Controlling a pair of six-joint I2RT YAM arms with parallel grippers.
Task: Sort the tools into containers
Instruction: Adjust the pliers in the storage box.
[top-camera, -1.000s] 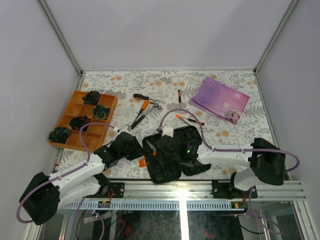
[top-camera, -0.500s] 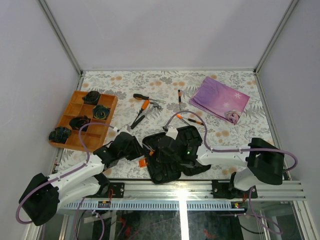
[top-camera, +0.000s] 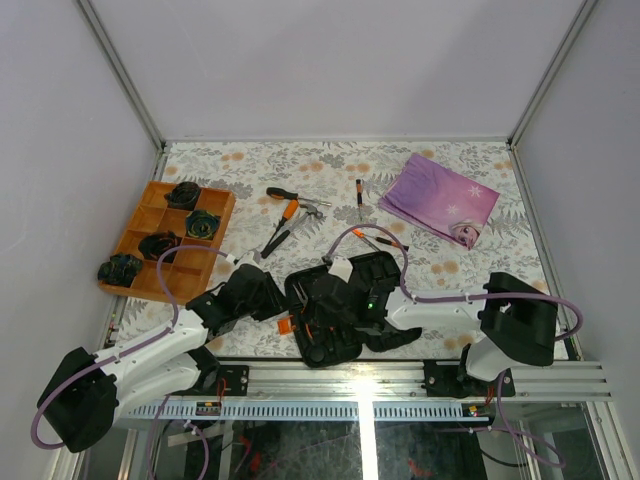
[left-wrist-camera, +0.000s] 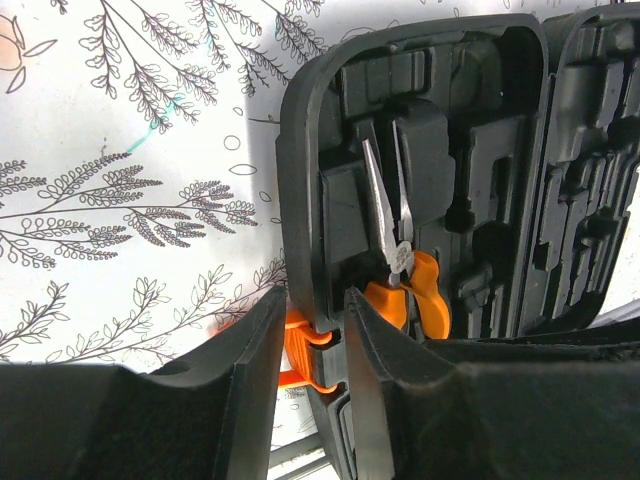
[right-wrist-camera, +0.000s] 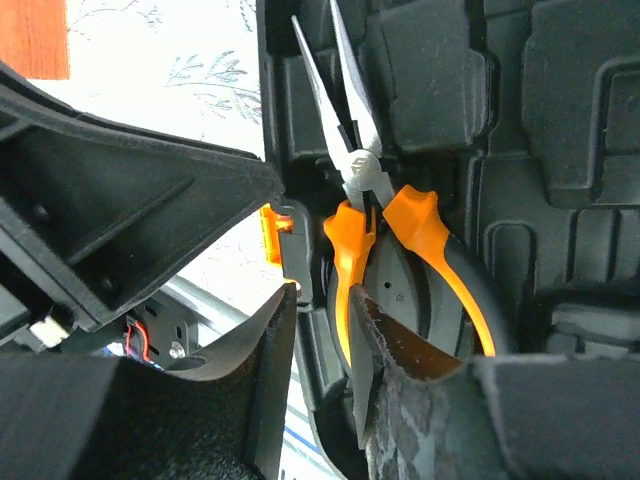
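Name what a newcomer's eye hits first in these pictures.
The black tool case lies open at near centre, with orange-handled pliers lying in its moulded slots. Then the colour: a purple cloth at far right and an orange tray of black coils on the left.

You have the tool case (top-camera: 296, 290) lying open at the near middle of the table (top-camera: 250, 160), with 1 pair of pliers (left-wrist-camera: 400, 270) in its left half. Behind it lie the loose tools (top-camera: 283, 228); the divided tray (top-camera: 192, 268) sits on your left, the cloth (top-camera: 440, 198) at the back right
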